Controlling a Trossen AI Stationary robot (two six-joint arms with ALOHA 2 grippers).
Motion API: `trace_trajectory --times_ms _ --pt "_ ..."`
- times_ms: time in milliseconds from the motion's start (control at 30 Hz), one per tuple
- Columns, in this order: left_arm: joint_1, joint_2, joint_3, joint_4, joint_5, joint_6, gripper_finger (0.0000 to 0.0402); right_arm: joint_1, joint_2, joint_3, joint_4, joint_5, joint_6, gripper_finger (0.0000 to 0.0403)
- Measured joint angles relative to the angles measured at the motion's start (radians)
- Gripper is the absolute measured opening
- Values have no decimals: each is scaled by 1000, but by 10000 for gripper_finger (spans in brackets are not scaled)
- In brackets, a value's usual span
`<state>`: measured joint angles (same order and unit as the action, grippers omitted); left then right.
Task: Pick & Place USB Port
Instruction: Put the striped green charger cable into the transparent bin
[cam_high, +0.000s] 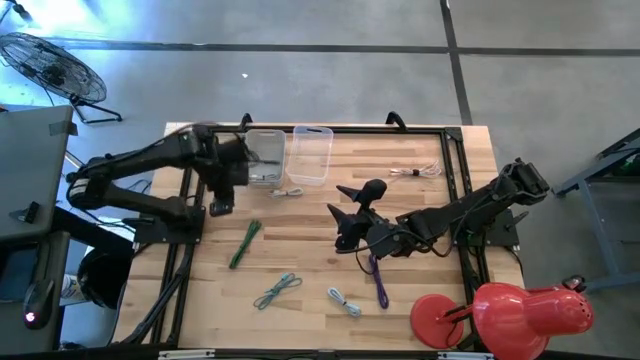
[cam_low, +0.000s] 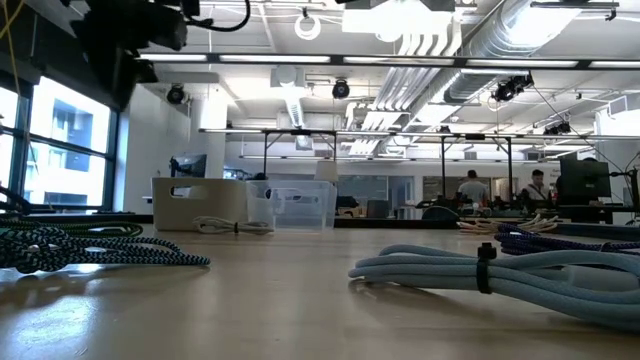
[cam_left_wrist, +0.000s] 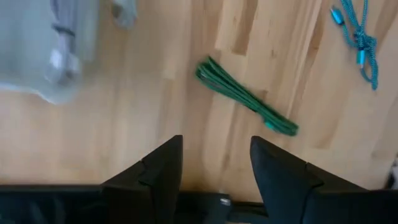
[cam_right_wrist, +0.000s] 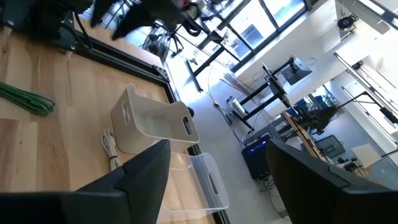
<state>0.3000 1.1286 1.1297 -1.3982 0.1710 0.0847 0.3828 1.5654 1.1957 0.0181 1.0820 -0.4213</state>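
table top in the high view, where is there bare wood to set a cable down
Bare wood lies in the corner by the red lamp base and right arm, around the white cable. Another strip runs between the green cable and the right gripper. It is crowded at the two bins and along the near edge with the teal cable, light blue cable and purple cable.

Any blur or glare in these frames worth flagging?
Left wrist view: the clear bin is smeared, but the green cable is fairly crisp. Low view: ceiling lights blow out; the near blue cable looks soft. High view: blue cast at the picture's left. Right wrist view: bright windows, white bin clear.
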Motion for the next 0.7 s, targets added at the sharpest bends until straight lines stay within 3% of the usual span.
trace_trajectory --times_ms 267,400,700 --pt "-291 3 -94 32 -58 -418 183 0 0 0 -17 -46 -3 259" --pt "-420 3 -163 138 -92 -606 183 -1 0 0 -25 -75 -5 259" --pt "-562 75 -306 393 -116 -894 183 -1 0 0 -62 -92 -6 259"
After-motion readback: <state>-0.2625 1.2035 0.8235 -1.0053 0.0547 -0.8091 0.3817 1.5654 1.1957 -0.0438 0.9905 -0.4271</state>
